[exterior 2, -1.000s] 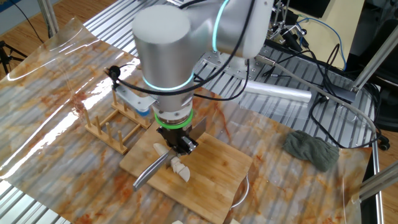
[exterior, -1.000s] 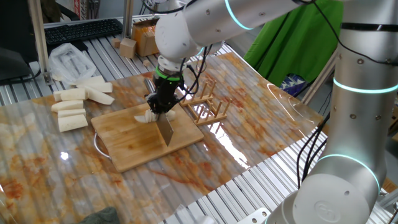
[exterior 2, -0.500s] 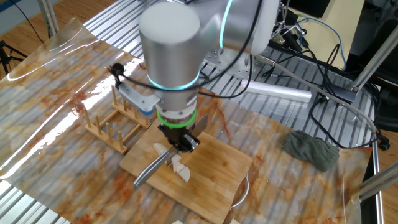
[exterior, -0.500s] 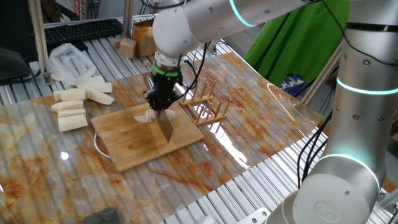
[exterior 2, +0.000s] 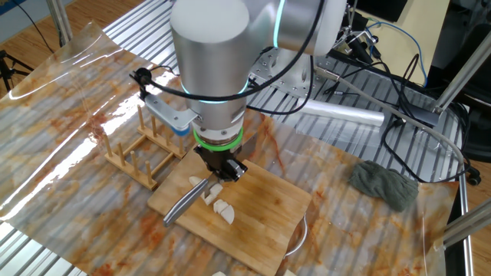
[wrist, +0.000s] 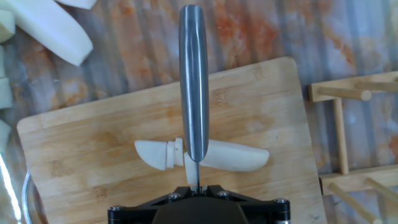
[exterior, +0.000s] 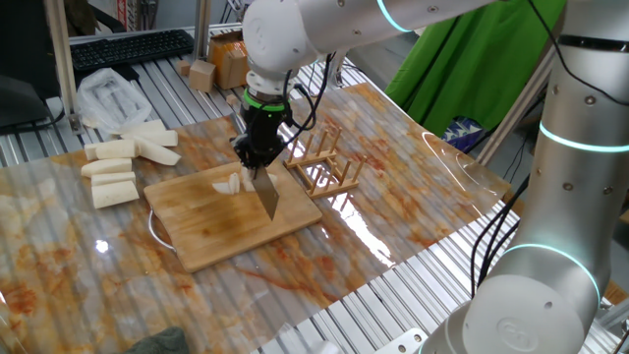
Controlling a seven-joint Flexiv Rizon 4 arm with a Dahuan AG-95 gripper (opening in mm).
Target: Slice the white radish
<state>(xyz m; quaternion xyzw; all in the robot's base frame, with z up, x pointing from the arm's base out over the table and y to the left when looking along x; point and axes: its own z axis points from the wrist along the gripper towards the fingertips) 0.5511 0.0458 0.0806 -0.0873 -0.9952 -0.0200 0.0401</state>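
Near the centre of the hand view, the white radish (wrist: 205, 155) lies across the wooden cutting board (wrist: 93, 149), partly cut, with thin slices at its left end. Above it the hand (exterior: 257, 162) is clamped on a knife (wrist: 194, 81), blade pointing down over the radish. Longer radish sticks (exterior: 113, 167) rest on the counter (exterior: 413, 197) at left, a wooden rack (exterior: 329, 167) just right of the board.

white radish (wrist: 231, 157) — creamy, lying flat on board | thin slices at one end
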